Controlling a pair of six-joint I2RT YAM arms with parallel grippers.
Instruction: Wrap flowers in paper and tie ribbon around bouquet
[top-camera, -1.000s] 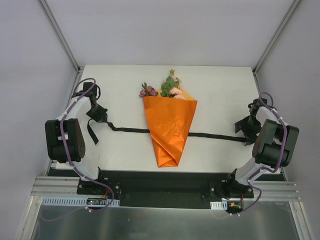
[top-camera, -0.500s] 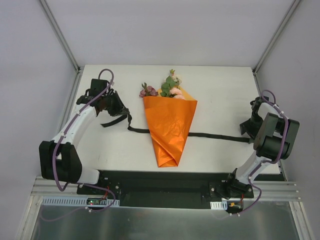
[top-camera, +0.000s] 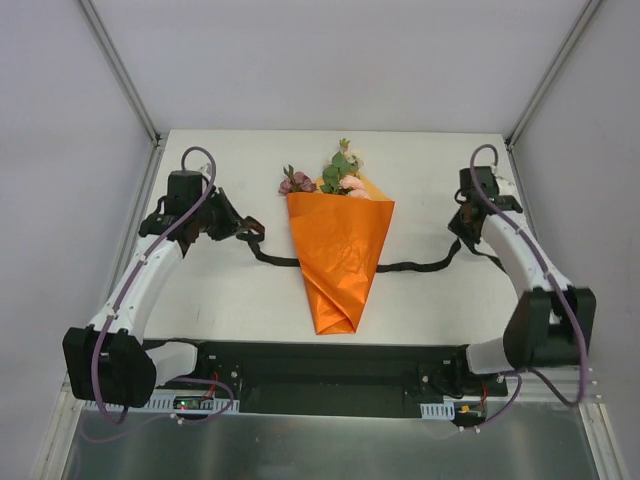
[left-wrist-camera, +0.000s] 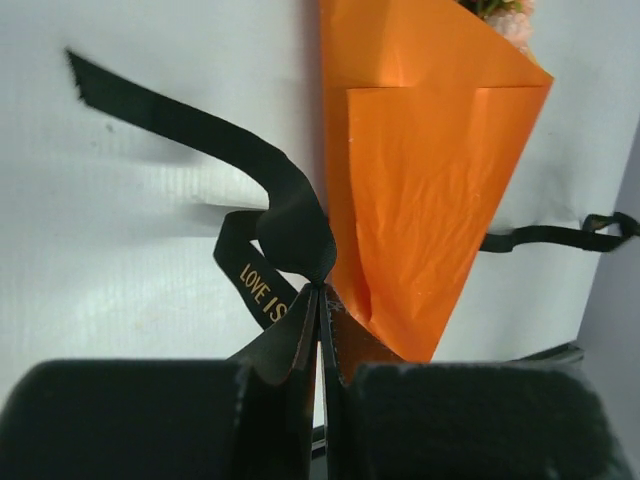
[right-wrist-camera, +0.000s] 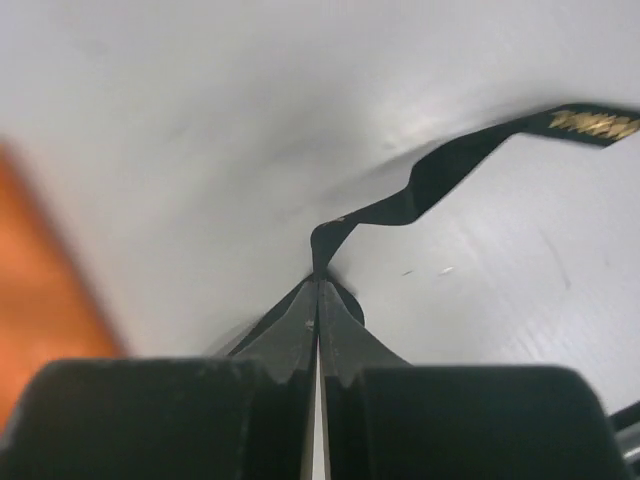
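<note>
Two grips hold the ribbon (top-camera: 410, 267): the left pincer (top-camera: 248, 232) and the right pincer (top-camera: 462, 240) each pinch it, with the bouquet (top-camera: 338, 250) lying between them, seemingly ready for crossing and tying.

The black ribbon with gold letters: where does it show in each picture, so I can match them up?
Top view: the ribbon crosses the middle, emerging on both sides of the bouquet.
Left wrist view: ribbon at centre, looping up from the shut left pincer.
Right wrist view: ribbon centre to upper right, in the shut right pincer.
Shared landmark: the orange bouquet, blurred at left in the right wrist view.
</note>
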